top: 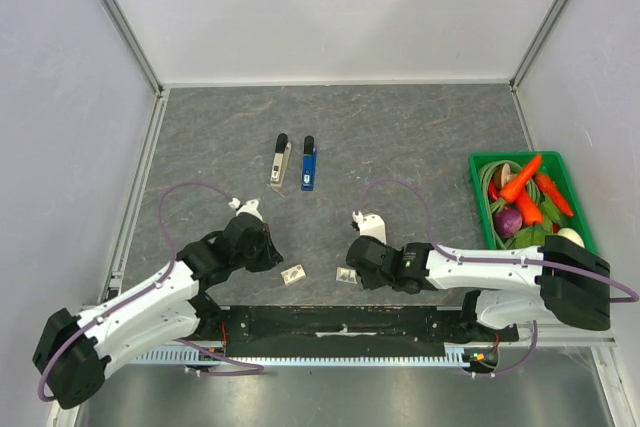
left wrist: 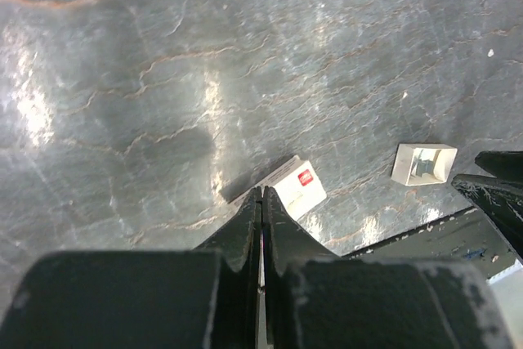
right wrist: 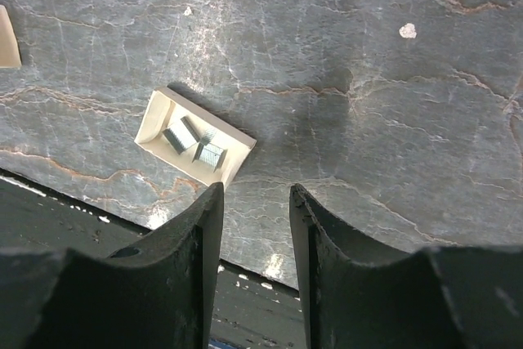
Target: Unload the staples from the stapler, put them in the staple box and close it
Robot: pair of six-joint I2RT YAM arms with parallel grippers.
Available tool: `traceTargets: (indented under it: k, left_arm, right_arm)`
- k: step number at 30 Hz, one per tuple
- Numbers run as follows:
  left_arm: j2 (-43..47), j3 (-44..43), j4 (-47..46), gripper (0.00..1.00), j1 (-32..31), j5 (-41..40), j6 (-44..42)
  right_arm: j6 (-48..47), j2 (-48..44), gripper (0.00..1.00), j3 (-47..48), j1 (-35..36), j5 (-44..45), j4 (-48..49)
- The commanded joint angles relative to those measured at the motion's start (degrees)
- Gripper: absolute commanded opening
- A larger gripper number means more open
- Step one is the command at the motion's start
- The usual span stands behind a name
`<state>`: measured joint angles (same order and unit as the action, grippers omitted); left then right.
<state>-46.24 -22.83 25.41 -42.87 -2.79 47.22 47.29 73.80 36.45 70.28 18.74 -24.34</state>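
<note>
The left gripper (left wrist: 261, 195) was pressed together on nothing, and the right gripper (right wrist: 253, 199) stood spread and empty. Two staplers (top: 309, 163) lay ahead of both, side by side. A small staple tray (right wrist: 194, 146) sat near the right gripper's left finger.

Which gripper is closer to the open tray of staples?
Right. The right gripper hovers open just beside the tray; the left gripper, shut, sits at the red-labelled box, with the tray farther along.

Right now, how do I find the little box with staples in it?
Look along the near edge of the grey table. Two small white boxes lie there. Yours is the right-hand tray, open with staples inside; the other box has a red label.
</note>
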Motion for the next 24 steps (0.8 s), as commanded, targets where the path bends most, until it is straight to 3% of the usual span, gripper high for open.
traceTargets:
  k: [1, 11, 24]
  left_arm:
    - [2.03, -2.75, 8.15, 0.02, -0.11, -1.96, 5.33]
    - [-2.88, -3.45, 16.69, 0.02, -0.11, -3.63, 11.31]
    - [-10.44, -4.15, 11.69, 0.02, -1.25, 0.32, 11.58]
  right_arm:
    - [2.54, -1.11, 0.46, 0.2, 0.3, 2.26, 1.4]
    - [4.13, 1.69, 0.46, 1.34, 0.3, 4.02, 1.66]
    - [4.48, 4.42, 0.43, 3.1, 0.3, 6.04, 2.01]
